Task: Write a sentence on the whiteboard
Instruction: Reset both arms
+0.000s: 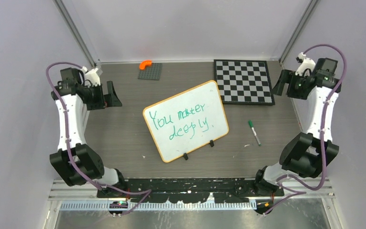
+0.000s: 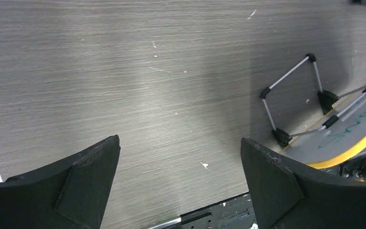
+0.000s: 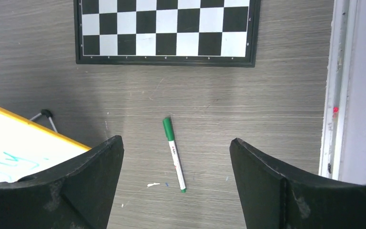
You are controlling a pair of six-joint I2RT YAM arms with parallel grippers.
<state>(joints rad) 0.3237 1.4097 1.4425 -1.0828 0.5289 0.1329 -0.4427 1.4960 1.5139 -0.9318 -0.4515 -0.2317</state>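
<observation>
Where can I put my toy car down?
Big bare patch left of the whiteboard, out to the left gripper. Another strip in front of it, before the arm bases. Right side is tighter: the marker and chequered board sit there.

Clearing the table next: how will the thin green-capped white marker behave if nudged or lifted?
The thin green-capped white marker looks round and lies flat on the grey wood-grain table, so a sideways nudge would probably roll it. Slim and seemingly smooth, it may slip unless pinched across its middle.
</observation>
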